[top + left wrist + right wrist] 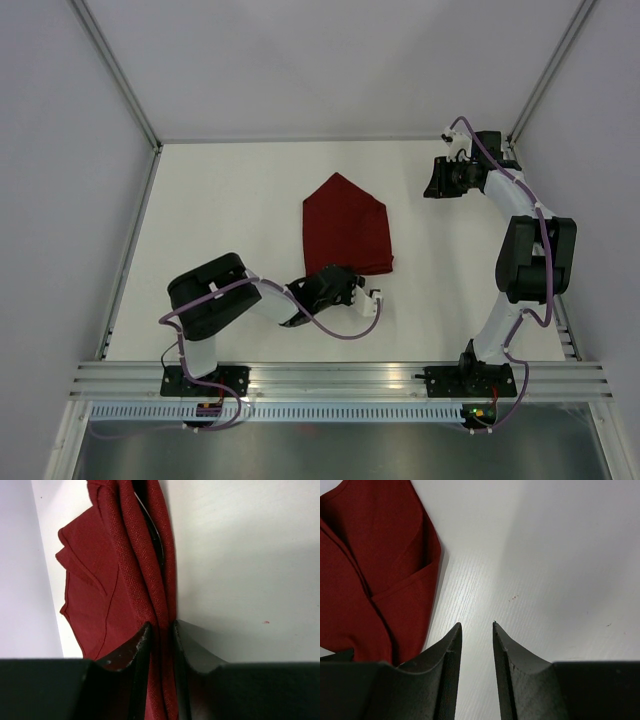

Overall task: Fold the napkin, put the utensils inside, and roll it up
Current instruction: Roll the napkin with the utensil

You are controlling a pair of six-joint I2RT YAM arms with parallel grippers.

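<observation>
1. The white table [230, 200] is closed in by pale grey walls [60, 150].
2. The folded maroon napkin [345, 232] lies mid-table, its point toward the far edge.
3. My left gripper [161, 625] pinches the napkin's near folds.
4. My right gripper [477, 625], jaws narrowly apart, holds nothing near the far right corner.

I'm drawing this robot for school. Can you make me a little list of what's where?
napkin: dark red, folded, lying in the middle
left gripper: shut on a bunched fold at the napkin's near edge
right gripper: slightly open, empty, far right, apart from the napkin
table: white
</observation>
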